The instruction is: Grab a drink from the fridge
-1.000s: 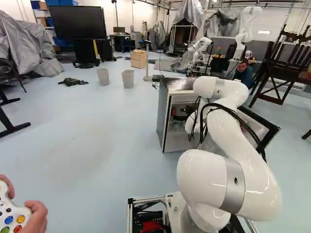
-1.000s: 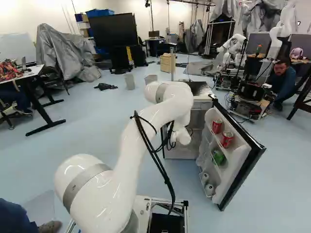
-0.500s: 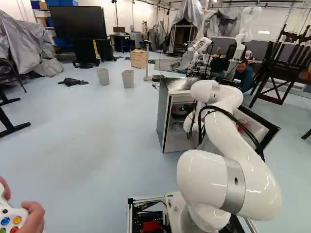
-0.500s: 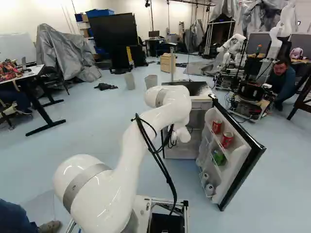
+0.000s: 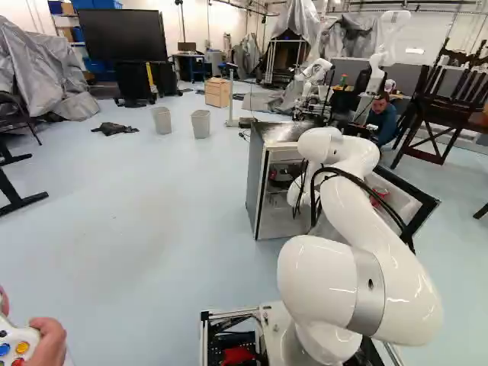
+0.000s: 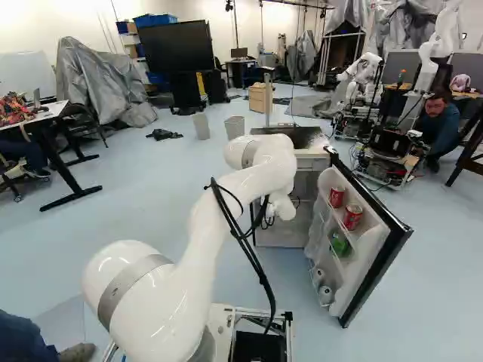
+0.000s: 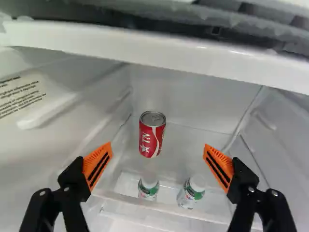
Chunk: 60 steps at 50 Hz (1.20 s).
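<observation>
"How did the hand (image 7: 158,149) look, then?"

"Spread wide. Its two fingers stood well apart with a broad gap between them, and their orange pads (image 7: 98,164) faced each other around nothing but air."

"So it wasn't pinching the red can (image 7: 152,135)?"

"No, the can stood upright ahead of the hand, in line with the gap, beyond the pads and touching neither."

"Where on the shelf (image 7: 188,152) was that?"

"Well back, toward the rear edge, and nearer the side wall that carried the printed label (image 7: 21,94)."

"And lower down?"

"Two small bottles with white caps, one (image 7: 148,188) beside the other (image 7: 191,192), a little apart. Whether they shared the can's shelf or sat on a level below, I honestly couldn't tell from that view."

"What about the arm (image 6: 241,188)?"

"It reached forward to the open front of the fridge (image 5: 257,183), its far end just beside the opening in the right base view."

"Was the door (image 6: 362,260) open too?"

"Swung wide, at the right of the right base view. Its upper rack held a Coke-red tin (image 6: 336,197) and a matching tin (image 6: 352,216); a green can (image 6: 340,243) lay beneath them, and two pale containers (image 6: 325,294) sat near the door's bottom edge."
</observation>
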Motion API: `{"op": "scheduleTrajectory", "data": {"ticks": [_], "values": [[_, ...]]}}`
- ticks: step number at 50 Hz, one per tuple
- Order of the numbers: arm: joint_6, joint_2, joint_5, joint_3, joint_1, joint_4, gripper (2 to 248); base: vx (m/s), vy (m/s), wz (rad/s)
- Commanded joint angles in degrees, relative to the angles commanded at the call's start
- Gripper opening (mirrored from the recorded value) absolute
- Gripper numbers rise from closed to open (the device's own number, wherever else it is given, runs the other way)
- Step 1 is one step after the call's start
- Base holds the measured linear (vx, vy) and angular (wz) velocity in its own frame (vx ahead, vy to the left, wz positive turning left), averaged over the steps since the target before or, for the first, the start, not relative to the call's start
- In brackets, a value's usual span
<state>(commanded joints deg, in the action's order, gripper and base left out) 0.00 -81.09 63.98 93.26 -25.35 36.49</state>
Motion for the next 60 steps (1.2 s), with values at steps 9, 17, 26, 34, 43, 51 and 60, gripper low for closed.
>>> {"op": "scheduleTrajectory", "data": {"ticks": [9, 17, 26, 34, 43, 51, 60], "values": [[0.0, -1.14, -0.07, 1.76, 0.18, -0.01, 247, 0.0, 0.0, 0.0], [0.0, -3.23, -0.07, 4.31, 0.35, -0.01, 247, 0.0, 0.0, 0.0], [0.0, -5.03, -0.07, 6.82, 0.56, -0.01, 247, 0.0, 0.0, 0.0], [0.0, -6.35, -0.07, 9.11, 0.79, -0.01, 247, 0.0, 0.0, 0.0], [0.0, -8.08, -0.07, 12.17, 1.09, -0.01, 247, 0.0, 0.0, 0.0], [0.0, -9.67, -0.07, 14.98, 1.4, -0.01, 247, 0.0, 0.0, 0.0], [0.0, -11.35, -0.07, 17.95, 1.79, -0.01, 247, 0.0, 0.0, 0.0]]}}
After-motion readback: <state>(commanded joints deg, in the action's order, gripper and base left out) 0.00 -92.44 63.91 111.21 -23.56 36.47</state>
